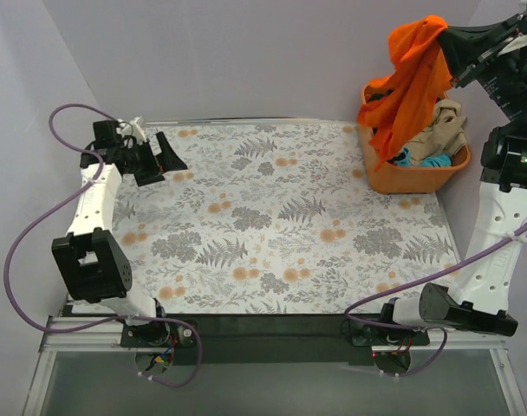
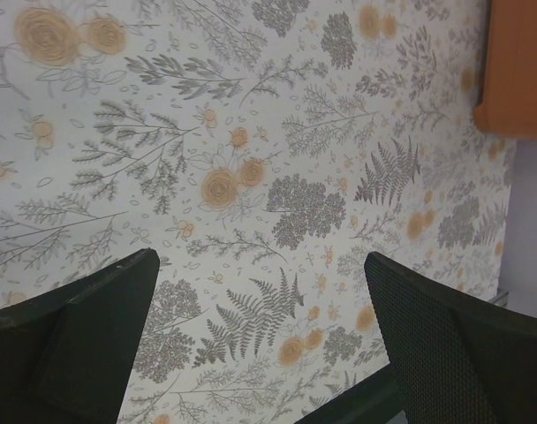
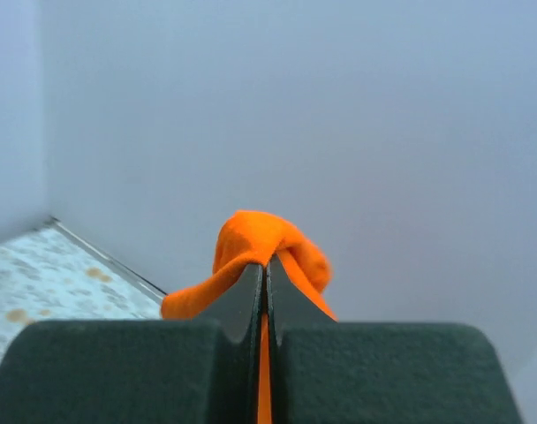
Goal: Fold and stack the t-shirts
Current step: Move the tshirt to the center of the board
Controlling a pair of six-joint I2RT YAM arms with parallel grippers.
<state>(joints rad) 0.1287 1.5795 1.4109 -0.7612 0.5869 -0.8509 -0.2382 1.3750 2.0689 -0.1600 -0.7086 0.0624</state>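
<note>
The right fingers (image 3: pixel 251 309) are pressed tight together on a fold of the orange shirt (image 3: pixel 261 240), and a puff of the cloth sticks up just past their tips. From above, the right fingers (image 1: pixel 455 48) are up high in the far right corner, over the basket (image 1: pixel 413 183). The orange shirt (image 1: pixel 411 78) hangs down from them in a long twisted bunch. Its bottom end hangs free in front of the basket's left rim, so it is lifted all the way out. The basket is orange and sits on the far right corner of the bench (image 1: pixel 272 225), close to the wall (image 1: pixel 246 52). Inside it lies a crumpled beige shirt (image 1: pixel 444 128), and a bit of a blue-green shirt (image 1: pixel 430 160) peeks out under that one. The left fingers (image 2: pixel 92 336) are wide apart with nothing between them, and they point at the flowery top of the bench (image 2: pixel 251 132). A corner of the basket (image 2: pixel 520 71) shows far off at the top right of that view. From above, the left fingers (image 1: pixel 164 156) hang over the far left side of the bench, well apart from the basket and the shirts. A purple cable (image 1: pixel 21 234) loops beside the left arm.
</note>
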